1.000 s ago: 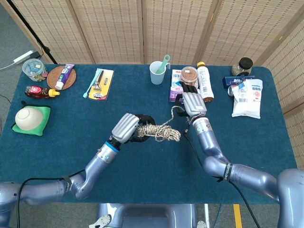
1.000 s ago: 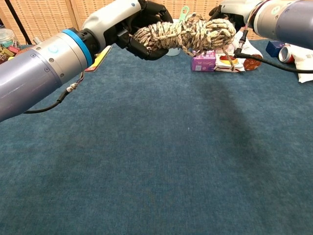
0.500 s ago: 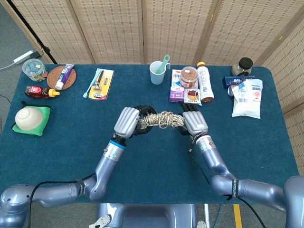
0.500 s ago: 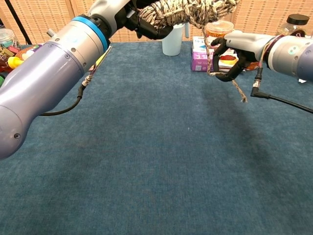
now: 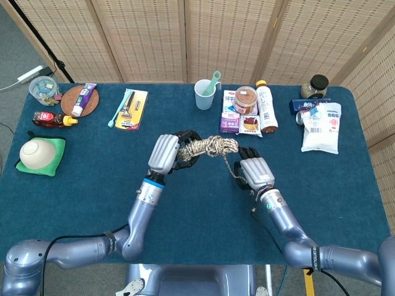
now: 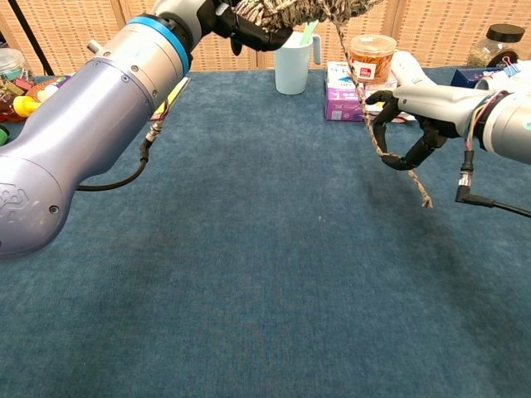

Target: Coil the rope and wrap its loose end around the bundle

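We see a speckled beige rope (image 5: 208, 147) coiled into a bundle, raised above the surface; its loose end (image 6: 377, 141) trails down, taut.

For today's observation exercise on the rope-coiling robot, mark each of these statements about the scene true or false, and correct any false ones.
1. The left hand holds the coiled beige braided rope bundle above the table. True.
2. The rope's loose end hangs free, touching neither hand. False: it runs from the bundle down through the fingers of the right hand.
3. A pale blue cup with a green utensil stands at the far edge of the blue cloth-covered table. True.
4. The white bowl sits on a red mat. False: its mat is green.
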Tool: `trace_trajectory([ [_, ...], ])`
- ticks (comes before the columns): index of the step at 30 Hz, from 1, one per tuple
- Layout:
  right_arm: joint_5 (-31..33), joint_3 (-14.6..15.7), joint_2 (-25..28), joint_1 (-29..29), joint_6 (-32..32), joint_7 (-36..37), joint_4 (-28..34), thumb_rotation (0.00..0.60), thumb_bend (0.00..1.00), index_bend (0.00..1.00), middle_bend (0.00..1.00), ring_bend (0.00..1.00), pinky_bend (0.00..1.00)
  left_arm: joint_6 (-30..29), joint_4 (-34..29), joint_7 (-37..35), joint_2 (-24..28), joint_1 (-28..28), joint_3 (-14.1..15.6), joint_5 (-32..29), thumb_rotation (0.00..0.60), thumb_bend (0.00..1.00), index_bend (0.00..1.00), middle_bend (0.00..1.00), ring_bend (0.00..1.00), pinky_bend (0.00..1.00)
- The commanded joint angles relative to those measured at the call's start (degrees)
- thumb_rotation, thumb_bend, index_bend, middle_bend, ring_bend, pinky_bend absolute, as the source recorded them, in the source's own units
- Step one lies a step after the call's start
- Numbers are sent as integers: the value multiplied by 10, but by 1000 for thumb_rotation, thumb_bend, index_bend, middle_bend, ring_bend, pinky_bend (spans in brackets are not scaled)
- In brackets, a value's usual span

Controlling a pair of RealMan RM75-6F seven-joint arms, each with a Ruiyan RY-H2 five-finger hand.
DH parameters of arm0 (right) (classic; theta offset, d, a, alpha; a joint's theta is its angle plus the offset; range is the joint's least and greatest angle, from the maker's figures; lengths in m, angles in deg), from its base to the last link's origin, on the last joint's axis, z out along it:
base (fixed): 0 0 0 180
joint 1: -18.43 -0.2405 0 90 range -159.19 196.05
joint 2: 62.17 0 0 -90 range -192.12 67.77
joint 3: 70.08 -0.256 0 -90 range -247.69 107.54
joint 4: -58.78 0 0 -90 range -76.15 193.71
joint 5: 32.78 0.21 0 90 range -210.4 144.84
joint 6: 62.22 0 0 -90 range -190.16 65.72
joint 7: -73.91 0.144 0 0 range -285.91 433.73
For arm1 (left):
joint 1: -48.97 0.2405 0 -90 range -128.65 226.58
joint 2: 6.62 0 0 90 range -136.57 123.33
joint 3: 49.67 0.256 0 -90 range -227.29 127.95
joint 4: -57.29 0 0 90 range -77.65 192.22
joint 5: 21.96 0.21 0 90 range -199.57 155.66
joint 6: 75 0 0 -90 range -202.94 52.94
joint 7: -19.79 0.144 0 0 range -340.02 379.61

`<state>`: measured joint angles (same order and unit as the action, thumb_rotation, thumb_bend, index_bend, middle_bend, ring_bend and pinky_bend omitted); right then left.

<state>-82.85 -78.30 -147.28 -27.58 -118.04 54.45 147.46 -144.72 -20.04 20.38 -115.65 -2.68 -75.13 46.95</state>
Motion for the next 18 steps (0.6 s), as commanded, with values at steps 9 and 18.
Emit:
trace_trajectory([
  [9,-17,-8,-7,8,1,9,-2,600,534,751,0,0,0,6,6,-11,4,6,18,12,600,593,718,543,516,674],
  [18,-22,-16,-3,14,2,16,0,600,534,751,0,0,0,4,8,-15,5,9,19,17,600,593,718,543,516,674],
])
